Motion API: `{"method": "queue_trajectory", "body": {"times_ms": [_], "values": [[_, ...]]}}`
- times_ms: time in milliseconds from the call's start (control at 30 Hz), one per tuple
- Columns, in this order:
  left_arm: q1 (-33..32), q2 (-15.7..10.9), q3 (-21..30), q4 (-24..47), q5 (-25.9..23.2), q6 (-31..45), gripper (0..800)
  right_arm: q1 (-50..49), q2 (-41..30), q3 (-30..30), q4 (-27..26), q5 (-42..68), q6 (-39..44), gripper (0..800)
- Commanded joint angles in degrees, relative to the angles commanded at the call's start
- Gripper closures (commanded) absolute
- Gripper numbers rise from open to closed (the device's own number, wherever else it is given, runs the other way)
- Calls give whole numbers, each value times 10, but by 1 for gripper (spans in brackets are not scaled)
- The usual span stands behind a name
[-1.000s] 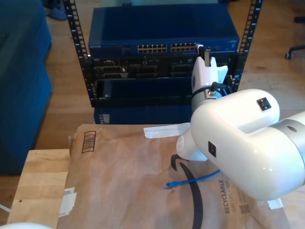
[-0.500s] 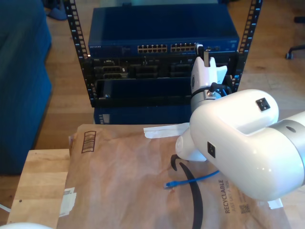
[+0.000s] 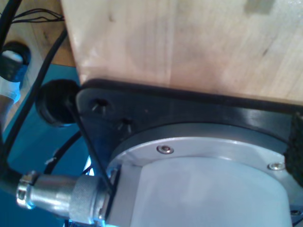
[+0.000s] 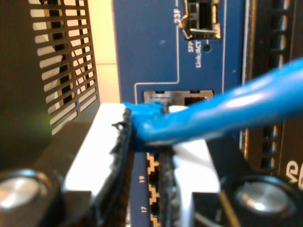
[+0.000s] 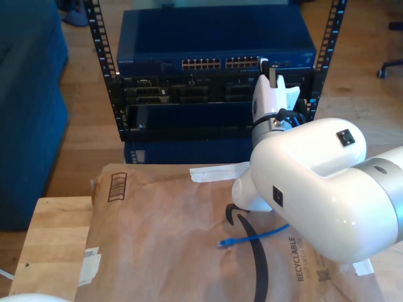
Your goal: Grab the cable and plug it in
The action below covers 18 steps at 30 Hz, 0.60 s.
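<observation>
My second gripper [image 4: 144, 156] is up at the blue switch [image 5: 214, 38] face, its 2 white fingers [image 4: 94, 142] drawn close together and pinching the plug end of the cable [image 4: 156, 120] between dark pads. In the exterior view that gripper [image 5: 272, 74] shows as a narrow white tip reaching toward the port row, with the second arm's bulky white joint [image 5: 315, 189] filling the exterior view's lower right, wrist angled up and away. The first wrist view looks down on a grey arm base [image 3: 203, 184]; my first gripper's jaws can't be made out.
</observation>
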Motion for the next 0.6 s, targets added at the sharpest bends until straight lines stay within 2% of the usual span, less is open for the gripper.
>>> {"method": "queue_trajectory", "body": {"times_ms": [600], "values": [[0,1,0,0,0,0,1,-5,7,-9,-15,4,0,800]]}}
